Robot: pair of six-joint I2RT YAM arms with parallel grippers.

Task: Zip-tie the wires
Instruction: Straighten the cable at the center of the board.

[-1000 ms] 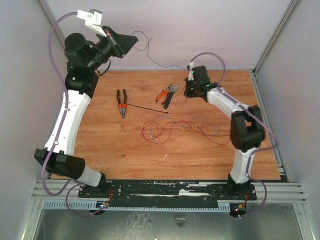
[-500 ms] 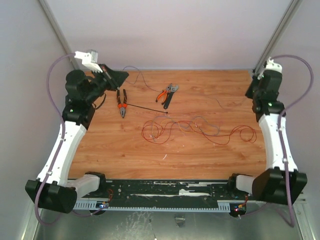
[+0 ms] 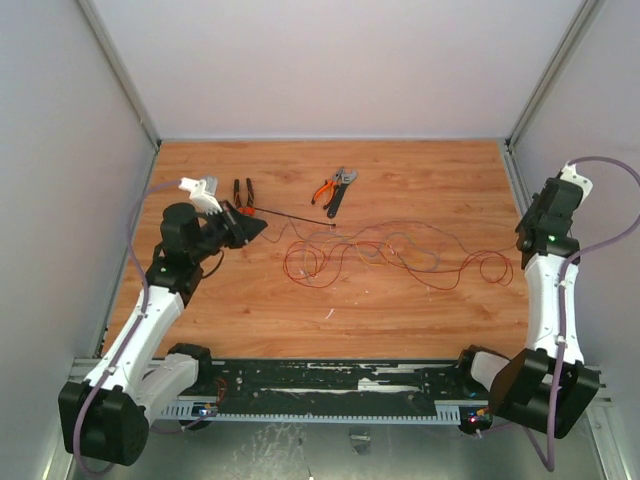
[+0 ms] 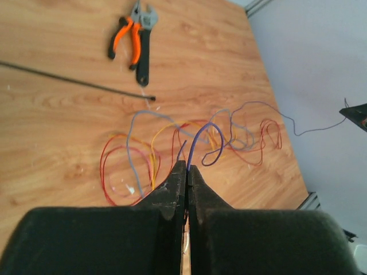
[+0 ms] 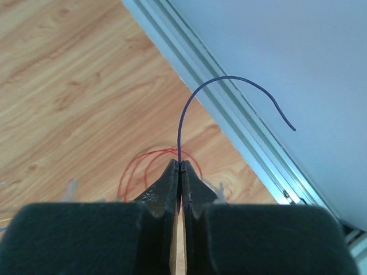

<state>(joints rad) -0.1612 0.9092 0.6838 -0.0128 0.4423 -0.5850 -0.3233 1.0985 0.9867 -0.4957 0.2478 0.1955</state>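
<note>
The loose tangle of thin red, orange and purple wires is lying across the middle of the wooden surface. It looks light and floppy, and is probably best gathered where its loops are crossing. The left claw and the right claw are each pinching fully shut on one purple strand, and the thin black plastic zip tie is lying just beside the tangle.

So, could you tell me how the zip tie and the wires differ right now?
The zip tie is one straight black strip; the wires are a loose tangle of red, orange and purple loops. The zip tie lies free of both grippers; a purple strand of the wires is pinched in the left gripper and the right gripper, both shut. Both are thin and lie on the wooden table.
</note>
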